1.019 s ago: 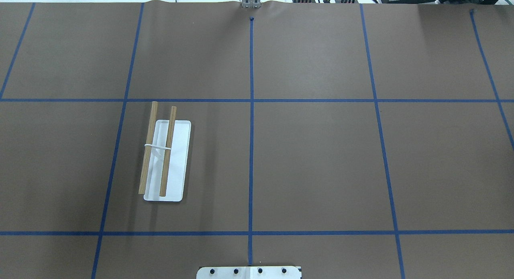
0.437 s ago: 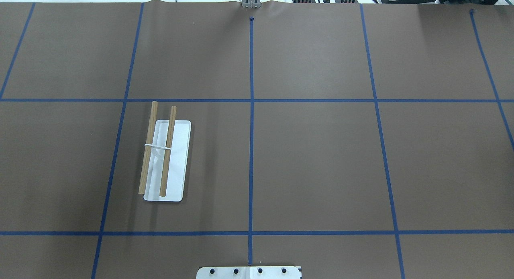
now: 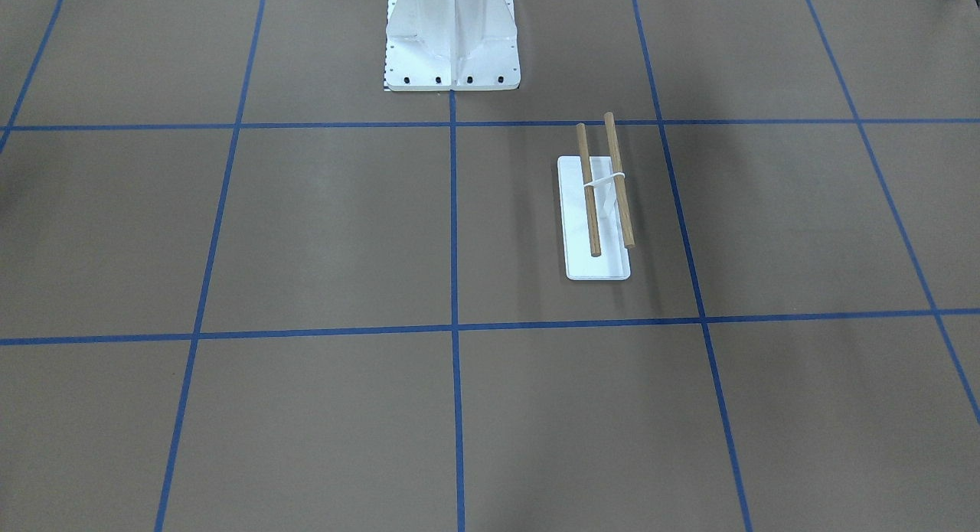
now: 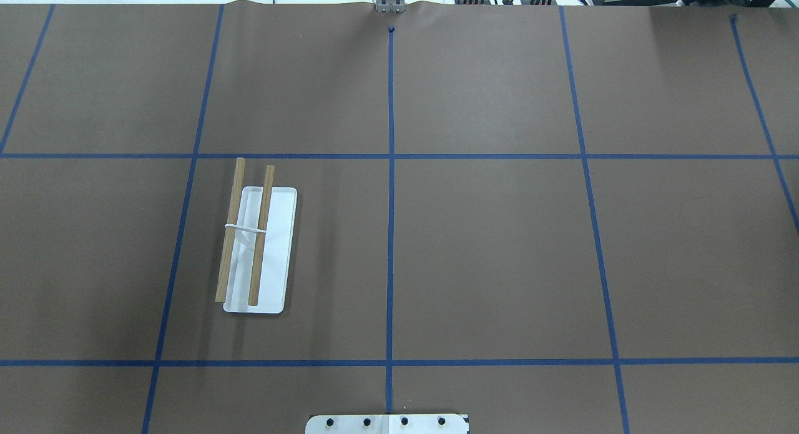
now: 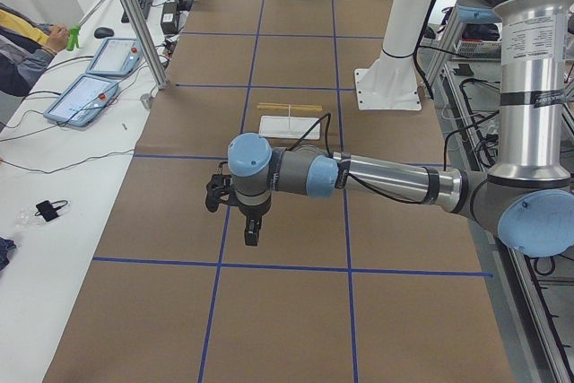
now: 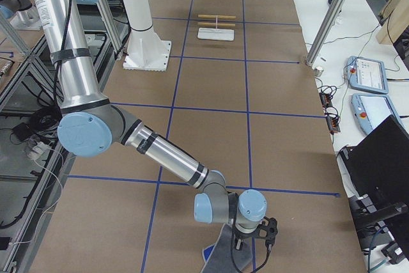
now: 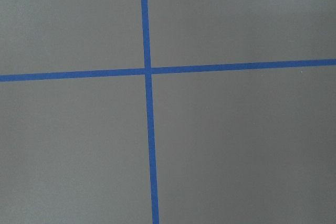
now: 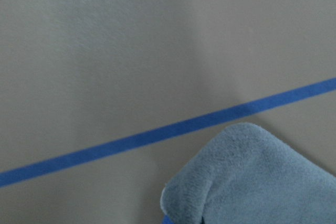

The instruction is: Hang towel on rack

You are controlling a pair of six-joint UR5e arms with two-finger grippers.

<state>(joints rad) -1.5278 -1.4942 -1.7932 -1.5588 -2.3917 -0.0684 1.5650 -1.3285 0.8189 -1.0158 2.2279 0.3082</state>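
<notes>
- The towel (image 6: 218, 255) lies bunched up at the right tool's fingers on the bench (image 4: 499, 265), well apart from the rack (image 4: 279, 246), out past it toward the robot's right end. Neither the overhead nor the front view reaches that far.
- The right tool (image 6: 238, 245) is down at the towel. It is clenched on the cloth.
- The left tool (image 5: 252, 239) hovers above bare bench on the rack's other side, toward the robot's left end. Whether it is released or clenched, I cannot tell.
- The rack stands upright, both wooden dowels (image 3: 619, 181) bare, so the hanging is not yet begun.
- Likely risk: a shallow pinch on one corner or a single layer could let the cloth slip free during the long carry to the rack.
- Likely risk: a low carry would drag the towel along the bench and fold it badly.
- Likely risk: the rack looks light, so a tool or a taut cloth catching a dowel could shove or tip it.
- Likely risk: an uneven drape could slide off the dowel.
</notes>
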